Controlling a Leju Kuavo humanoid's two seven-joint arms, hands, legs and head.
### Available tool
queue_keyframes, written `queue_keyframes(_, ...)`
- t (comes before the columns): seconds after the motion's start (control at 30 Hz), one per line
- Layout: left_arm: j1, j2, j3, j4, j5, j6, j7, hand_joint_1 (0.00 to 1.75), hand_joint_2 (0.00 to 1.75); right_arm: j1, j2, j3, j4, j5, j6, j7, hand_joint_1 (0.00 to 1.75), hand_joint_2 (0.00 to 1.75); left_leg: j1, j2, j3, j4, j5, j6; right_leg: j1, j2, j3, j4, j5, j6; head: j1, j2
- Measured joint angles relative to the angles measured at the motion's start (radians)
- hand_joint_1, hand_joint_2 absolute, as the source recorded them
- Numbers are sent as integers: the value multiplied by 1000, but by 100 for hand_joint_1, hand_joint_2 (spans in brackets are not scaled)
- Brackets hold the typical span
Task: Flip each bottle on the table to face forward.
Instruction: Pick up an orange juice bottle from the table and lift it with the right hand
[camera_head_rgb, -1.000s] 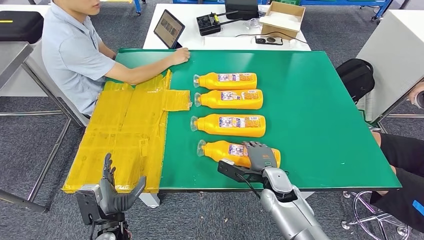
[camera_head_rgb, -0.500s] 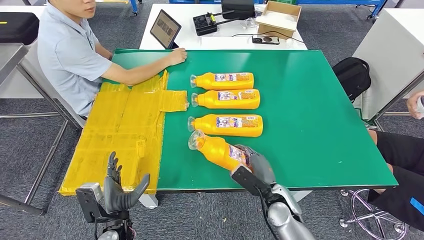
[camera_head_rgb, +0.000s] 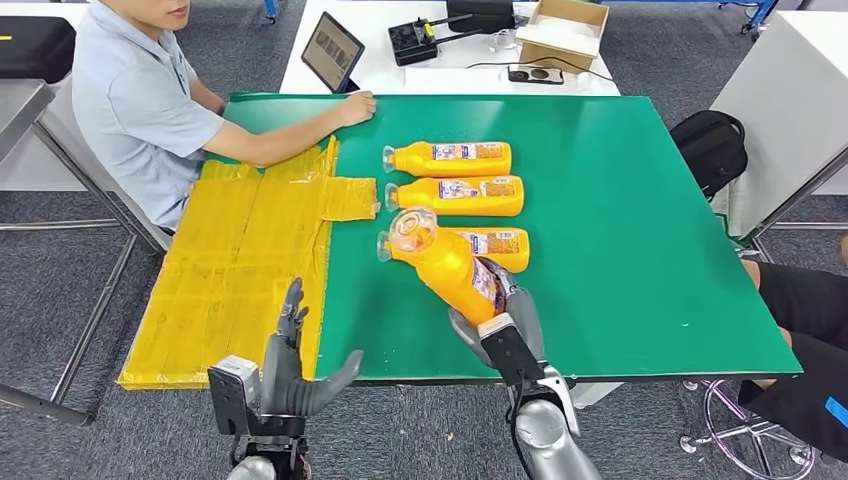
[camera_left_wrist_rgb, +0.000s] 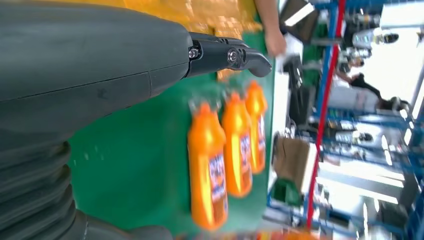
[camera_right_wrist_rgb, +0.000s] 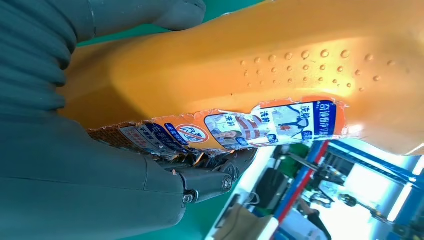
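Orange detergent bottle (camera_head_rgb: 447, 264) clamped by its base in my right hand (camera_head_rgb: 503, 322), left hand (camera_head_rgb: 290, 372) spread empty, so I'd roll the wrist slowly, label staying up.

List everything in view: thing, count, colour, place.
bottles: four, orange; three lying in a row mid-table, one raised in the right hand
table: one, green top
yellow sheet: one, on the table's left part
tablet: one, dark, on the white desk behind
cardboard box: one, brown, on the white desk
backpack: one, black, on the floor right of the table
people: two; one in a grey shirt, seated at left, arm on the table, one in black shorts at the right edge
left hand: grey, open, at the near table edge
right hand: grey, gripping the raised bottle
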Motion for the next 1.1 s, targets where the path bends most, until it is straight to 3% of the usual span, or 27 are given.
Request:
queue_keyframes(0.23,-1,30,-71,-27,13,-19,-1,0,175,-85,47,44,60,2,-8,-32,175,175,0,0,-2,0,0,0,0,0,-2,1,0,0,0,0)
queue_keyframes(0.67,-26,47,-85,-45,19,-73,7,0,175,-237,150,253,285,128,-84,-119,175,175,0,0,-4,0,2,-1,0,-1,-4,2,0,0,0,0)
queue_keyframes(1.1,-47,46,-50,-54,58,-44,4,0,175,-245,174,370,336,96,-127,-173,175,175,0,0,-4,0,2,-1,0,-1,-5,2,0,0,0,0)
